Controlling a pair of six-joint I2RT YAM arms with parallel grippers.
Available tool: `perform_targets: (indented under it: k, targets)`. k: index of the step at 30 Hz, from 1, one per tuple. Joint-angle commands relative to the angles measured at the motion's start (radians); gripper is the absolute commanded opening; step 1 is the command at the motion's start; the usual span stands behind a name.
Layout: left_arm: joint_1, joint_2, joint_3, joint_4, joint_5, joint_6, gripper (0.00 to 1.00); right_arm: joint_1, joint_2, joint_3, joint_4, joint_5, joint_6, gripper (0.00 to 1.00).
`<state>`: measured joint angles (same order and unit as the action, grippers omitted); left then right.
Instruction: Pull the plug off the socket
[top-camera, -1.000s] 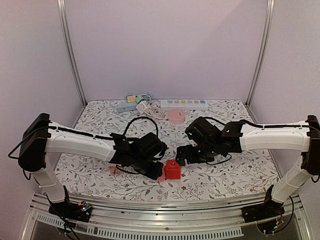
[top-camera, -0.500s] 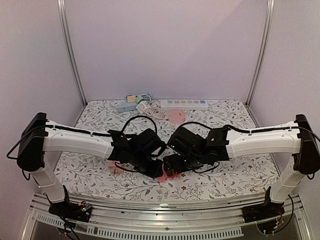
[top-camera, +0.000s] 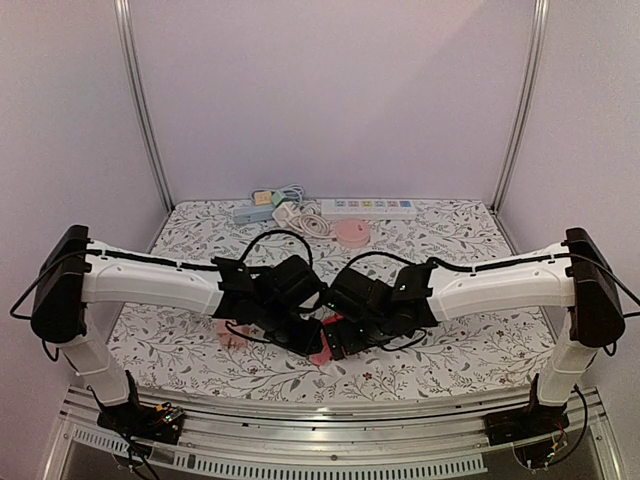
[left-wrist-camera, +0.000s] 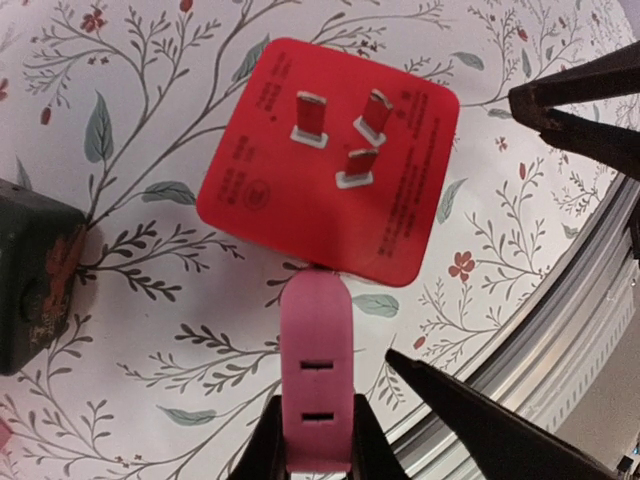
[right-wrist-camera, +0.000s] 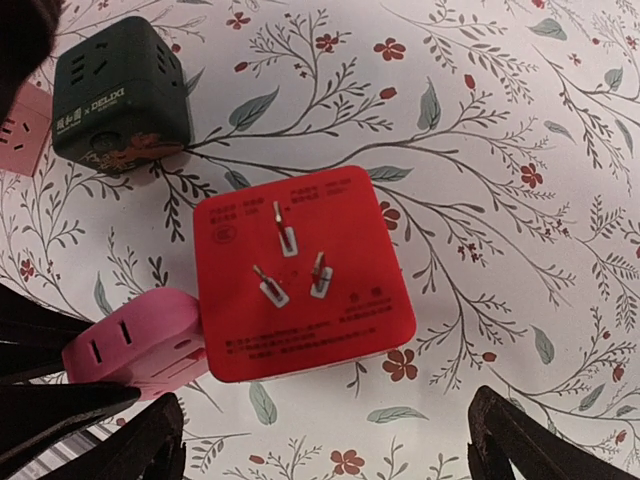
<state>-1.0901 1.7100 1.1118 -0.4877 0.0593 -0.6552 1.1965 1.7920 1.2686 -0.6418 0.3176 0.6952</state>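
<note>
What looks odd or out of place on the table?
The red cube lies with its three prongs facing up, a pink adapter against its side. Nothing looks spilled or broken.

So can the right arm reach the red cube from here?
Probably yes. The right end effector hangs open wider than the red cube, nothing between them. The pink socket piece, held by the left end effector, juts from one side near one finger, so that side looks tight.
</note>
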Motion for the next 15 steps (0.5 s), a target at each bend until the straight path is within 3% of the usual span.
perform_targets:
  k: [1, 15]
  targets:
    - [0.009, -0.056, 0.0, 0.031, 0.031, 0.054, 0.0, -0.024, -0.015, -0.053, 0.104, -0.054, -0.087, 0.97]
    - [0.04, -0.095, -0.044, 0.057, 0.123, 0.086, 0.0, -0.09, -0.053, -0.152, 0.203, -0.169, -0.261, 0.91]
